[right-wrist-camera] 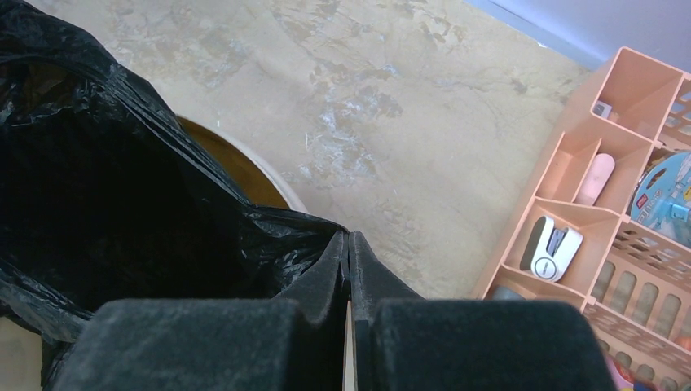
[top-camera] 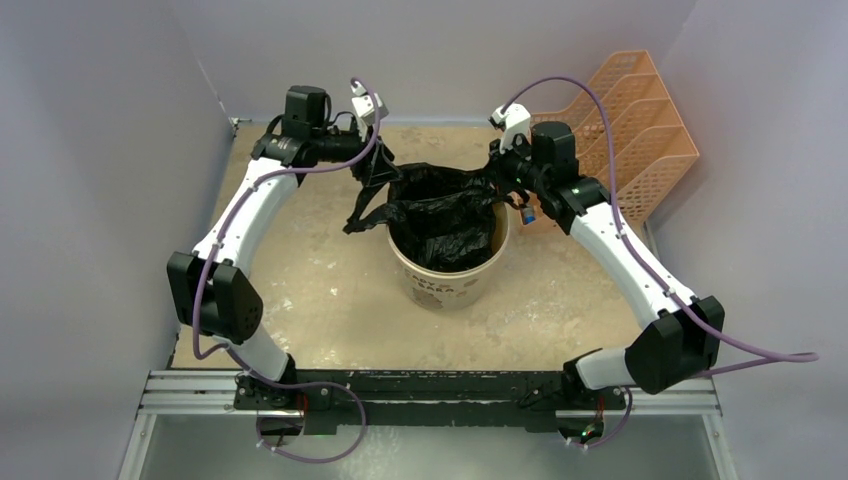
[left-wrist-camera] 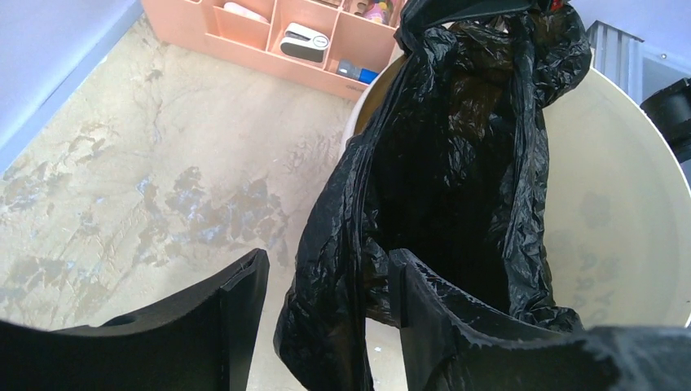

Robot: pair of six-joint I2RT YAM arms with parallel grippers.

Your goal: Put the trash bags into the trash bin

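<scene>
The trash bin [top-camera: 445, 285] stands upright near the middle of the table [top-camera: 330, 290], between the two arms. The trash bag [top-camera: 440, 225] sits inside it with its mouth open upward. Its black film lines the inside and rises above the rim at the far side. One loose flap hangs outside over the left rim, towards the table.

The left gripper [top-camera: 383, 172] hovers at the far left edge of the bin. In the left wrist view its fingers [left-wrist-camera: 236, 318] stand well apart, and a fold of the trash bag [left-wrist-camera: 440, 163] hangs down in the gap between them. The film is not pinched there (one finger sits close against it, but contact cannot be told). The cream inner wall of the trash bin [left-wrist-camera: 619, 204] shows bare to the right of the film.

The right gripper [top-camera: 503, 178] is at the far right edge of the bin. Seen from its wrist, the right gripper [right-wrist-camera: 349, 240] has its pads pressed together with only a thin seam between them. The edge of the trash bag [right-wrist-camera: 122, 187] is caught at the tips, just above the rim of the trash bin [right-wrist-camera: 244, 163].

An orange mesh organiser [top-camera: 640, 130] stands in the far right corner, apart from the bin, with small items in its compartments.
</scene>
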